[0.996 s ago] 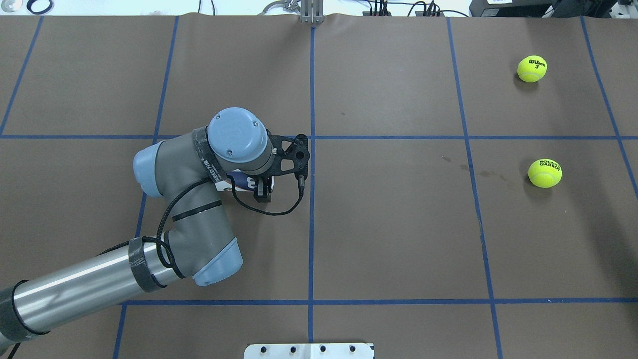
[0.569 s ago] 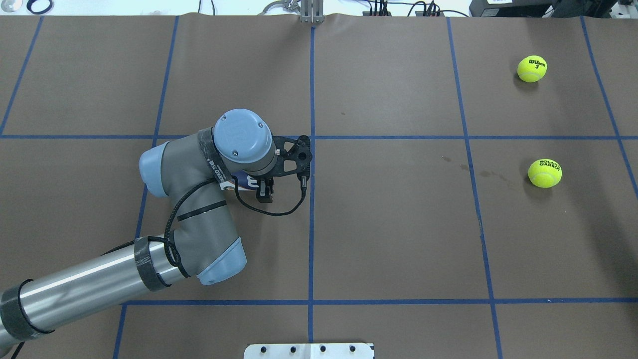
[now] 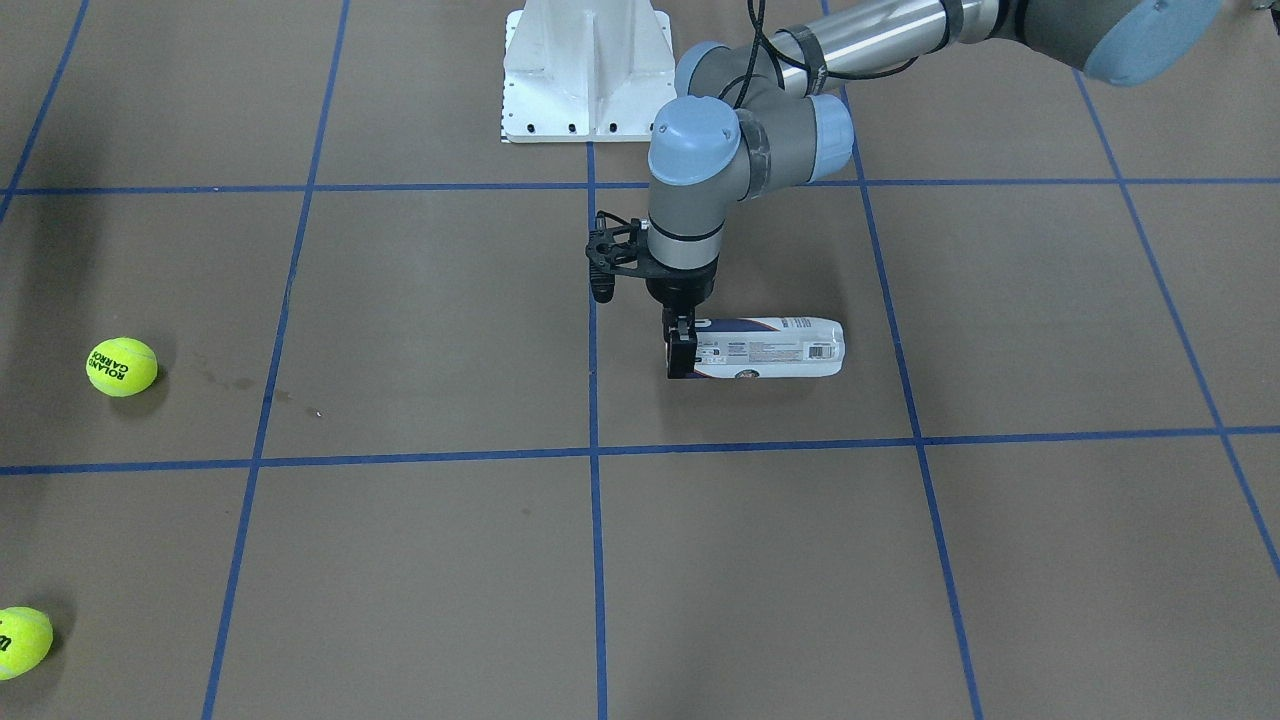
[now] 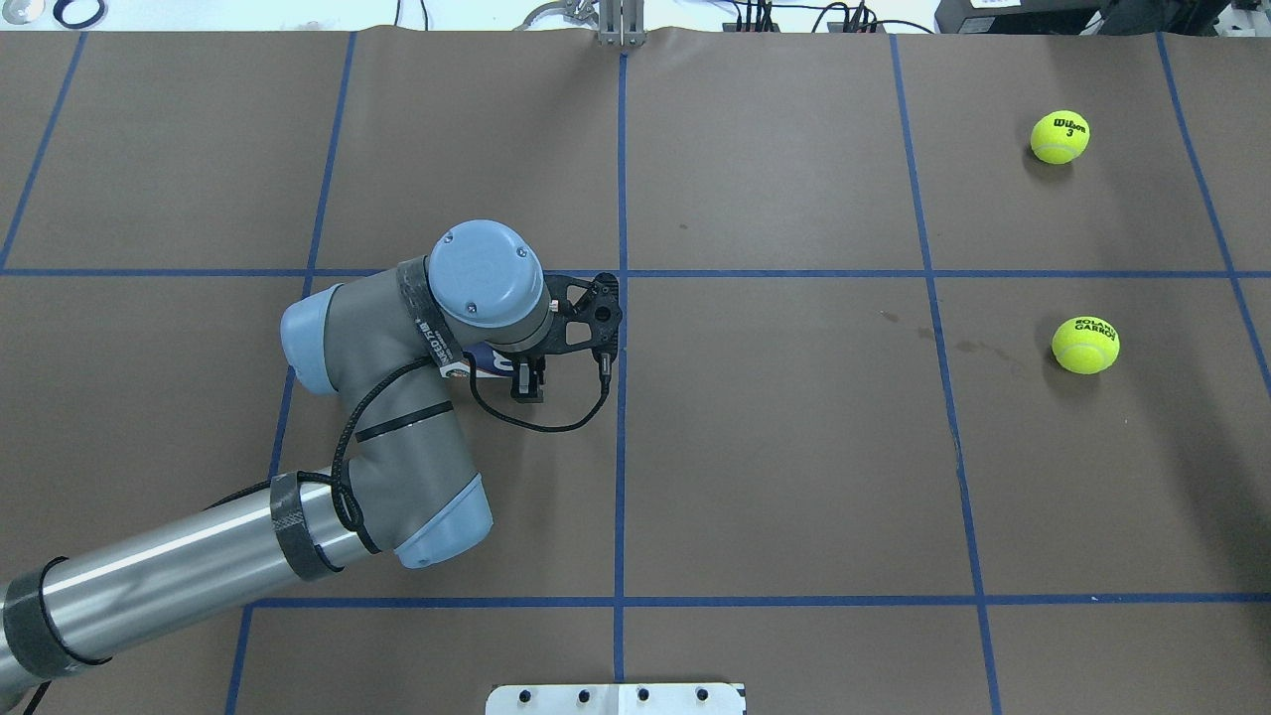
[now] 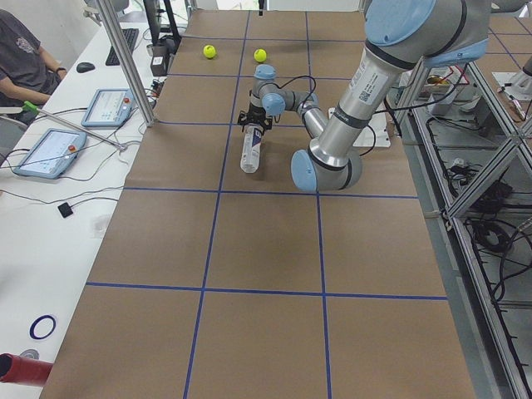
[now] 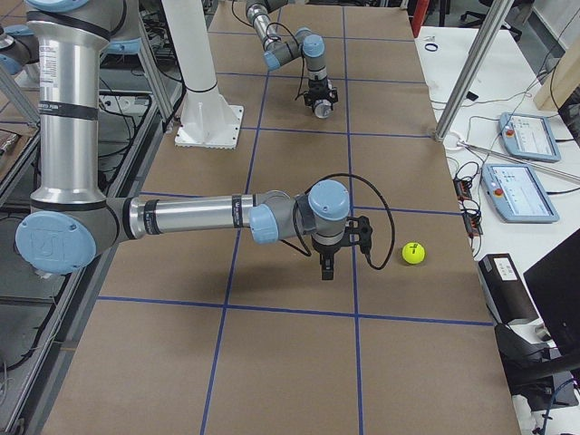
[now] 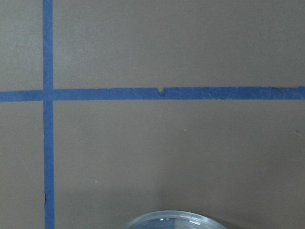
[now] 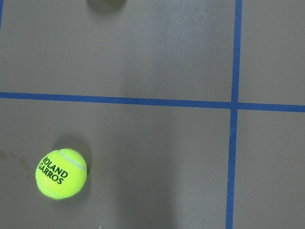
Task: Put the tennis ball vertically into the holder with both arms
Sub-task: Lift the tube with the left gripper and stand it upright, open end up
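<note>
Bright even overhead light flooding the brown table (image 4: 794,447), soft small shadows sitting beside the tennis balls (image 4: 1085,345), glare streaking along the silver arm tube (image 4: 169,576), can rim (image 7: 171,220) blurring at the left wrist view's bottom edge, a wide faint shadow crossing the right wrist view.

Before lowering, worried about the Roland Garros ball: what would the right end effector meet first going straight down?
Probably bare table; that ball lies beside the right end effector; depth unclear.

Holder (image 3: 770,347): clear can, navy-and-white label with barcode; lies on its side mid-table, one end at the left gripper (image 3: 681,358).
Balls: yellow-green Roland Garros ball (image 4: 1085,345) and Wilson ball (image 4: 1059,136), on the table, well apart from the holder.
</note>
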Available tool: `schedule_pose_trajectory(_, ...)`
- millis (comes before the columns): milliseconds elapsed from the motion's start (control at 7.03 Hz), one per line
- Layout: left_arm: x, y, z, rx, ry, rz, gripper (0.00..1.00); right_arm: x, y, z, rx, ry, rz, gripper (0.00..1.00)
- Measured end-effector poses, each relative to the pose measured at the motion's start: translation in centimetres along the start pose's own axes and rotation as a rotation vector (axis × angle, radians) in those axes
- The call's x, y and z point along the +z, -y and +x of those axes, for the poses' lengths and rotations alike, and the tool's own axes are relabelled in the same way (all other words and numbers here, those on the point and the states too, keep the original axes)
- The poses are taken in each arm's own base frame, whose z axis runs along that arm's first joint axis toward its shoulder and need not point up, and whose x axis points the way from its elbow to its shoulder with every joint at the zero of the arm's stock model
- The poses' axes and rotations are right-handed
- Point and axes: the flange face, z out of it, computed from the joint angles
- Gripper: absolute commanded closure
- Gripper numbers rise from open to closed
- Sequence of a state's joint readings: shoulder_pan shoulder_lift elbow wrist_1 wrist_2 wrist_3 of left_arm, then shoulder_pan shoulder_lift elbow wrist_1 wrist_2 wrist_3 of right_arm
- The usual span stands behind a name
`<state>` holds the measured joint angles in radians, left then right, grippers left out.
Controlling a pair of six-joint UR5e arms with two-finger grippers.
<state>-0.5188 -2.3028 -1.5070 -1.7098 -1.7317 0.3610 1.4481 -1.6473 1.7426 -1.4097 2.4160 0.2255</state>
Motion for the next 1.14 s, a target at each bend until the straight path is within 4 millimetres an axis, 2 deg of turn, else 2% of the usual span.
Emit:
schedule_pose_trajectory(427,-0.6,0.4,-0.1,0.001,0.006,0.015,0.29,-0.1,0.2,-0.2,-0.003,0.001,0.004,0.00)
schedule_pose_trajectory(854,-5.5,3.0,-2.2,-0.077,0.085,0.201,0.29,-0.5,0.6,-0.7,-0.013,0.002,0.012,0.01)
schedule_pose_trajectory(1138,-8.6,3.3,-4.0,-0.192,0.138,0.372,0.32,-0.6,0.9,-0.9,-0.020,0.003,0.018,0.00)
